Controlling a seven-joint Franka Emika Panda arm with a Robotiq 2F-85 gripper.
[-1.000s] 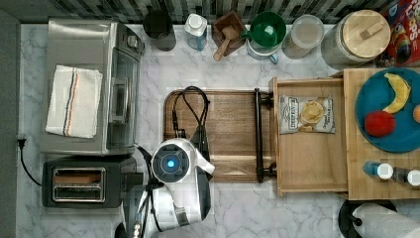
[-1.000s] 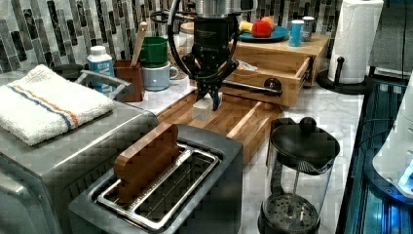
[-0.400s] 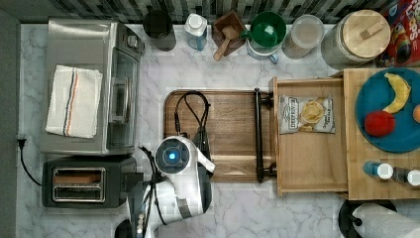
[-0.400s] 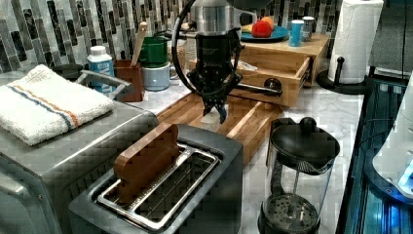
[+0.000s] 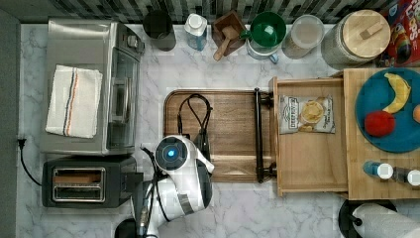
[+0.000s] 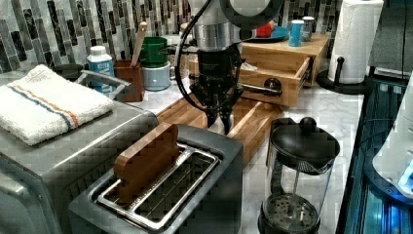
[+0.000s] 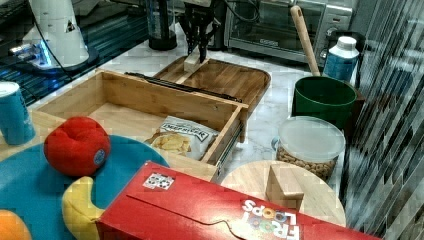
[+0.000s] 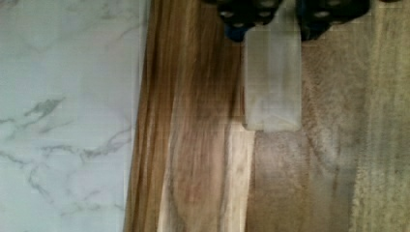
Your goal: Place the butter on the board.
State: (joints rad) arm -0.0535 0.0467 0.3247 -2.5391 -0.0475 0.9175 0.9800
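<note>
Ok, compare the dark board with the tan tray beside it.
The board is dark brown with rounded corners; the tray is lighter tan with square corners. The board has a low rim and carries the butter; the tray has tall walls and holds a chips bag. Both are wooden rectangles on the counter.

Top view: straight down from above gripper, whole counter in frame, board [image 5: 233, 134] mid-frame.
Left view: low, close behind toaster [image 6: 160, 187], facing along counter toward gripper [image 6: 219, 120] and the drawer tray beyond it.
Right view: opposite end, close over cereal box [image 7: 220, 212], facing back toward gripper [image 7: 197, 50]; far from tool.
Wrist view: just behind fingers [image 8: 241, 19], aimed down, very near board surface.
All four share board under tool.
</note>
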